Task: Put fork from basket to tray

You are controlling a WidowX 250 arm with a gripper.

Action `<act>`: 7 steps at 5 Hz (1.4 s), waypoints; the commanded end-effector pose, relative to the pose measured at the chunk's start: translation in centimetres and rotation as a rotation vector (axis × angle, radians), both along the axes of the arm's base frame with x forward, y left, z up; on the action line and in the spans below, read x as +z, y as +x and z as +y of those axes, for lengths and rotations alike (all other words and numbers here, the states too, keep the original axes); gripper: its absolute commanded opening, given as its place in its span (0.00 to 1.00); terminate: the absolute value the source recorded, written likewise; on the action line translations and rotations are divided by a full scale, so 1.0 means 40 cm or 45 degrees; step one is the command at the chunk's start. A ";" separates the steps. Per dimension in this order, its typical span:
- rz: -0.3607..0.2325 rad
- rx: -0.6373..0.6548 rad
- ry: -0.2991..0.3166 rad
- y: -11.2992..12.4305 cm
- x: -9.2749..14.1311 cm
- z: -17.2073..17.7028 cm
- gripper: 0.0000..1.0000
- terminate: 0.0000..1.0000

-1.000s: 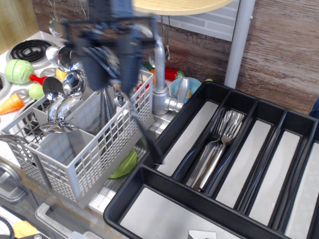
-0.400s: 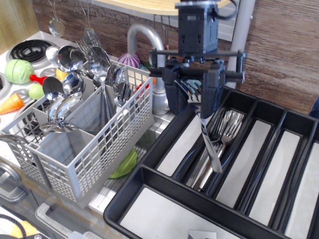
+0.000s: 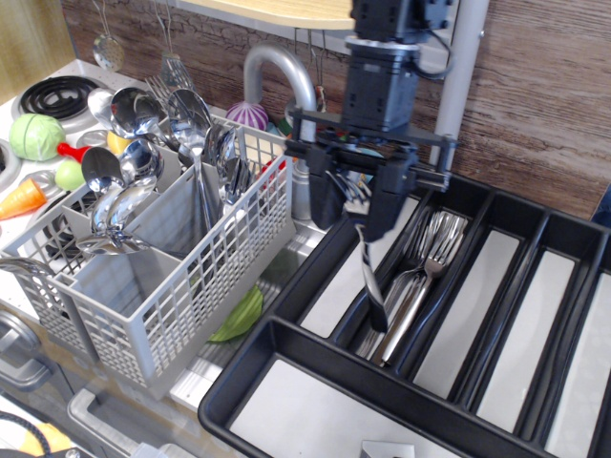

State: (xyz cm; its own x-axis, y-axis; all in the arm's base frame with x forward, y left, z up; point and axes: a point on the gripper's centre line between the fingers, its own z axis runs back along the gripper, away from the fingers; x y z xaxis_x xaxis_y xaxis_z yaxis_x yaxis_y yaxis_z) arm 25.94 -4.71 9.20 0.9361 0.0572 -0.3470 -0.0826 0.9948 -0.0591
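Note:
My gripper is shut on a silver fork, tines up between the fingers, handle hanging down. The handle's tip reaches into the black tray's second long compartment, just above several forks lying there. The grey lattice basket stands at the left, holding spoons and other cutlery. The gripper is to the right of the basket, over the tray's left end.
A chrome tap rises behind the basket, close to the gripper's left. Toy vegetables and a toy hob lie at the far left. A green item lies under the basket. A grey post stands behind the tray.
The gripper carried the fork from above the basket rightwards to the tray, then came down and slightly left; the handle's tip now hangs lower in the fork compartment.

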 end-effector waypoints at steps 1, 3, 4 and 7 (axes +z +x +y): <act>-0.059 -0.007 -0.025 -0.001 -0.033 0.012 0.00 0.00; -0.031 -0.002 -0.082 0.006 -0.106 0.027 0.00 0.00; -0.030 0.008 -0.088 0.005 -0.125 0.039 0.00 0.00; -0.097 -0.006 -0.097 0.032 -0.112 0.049 1.00 0.00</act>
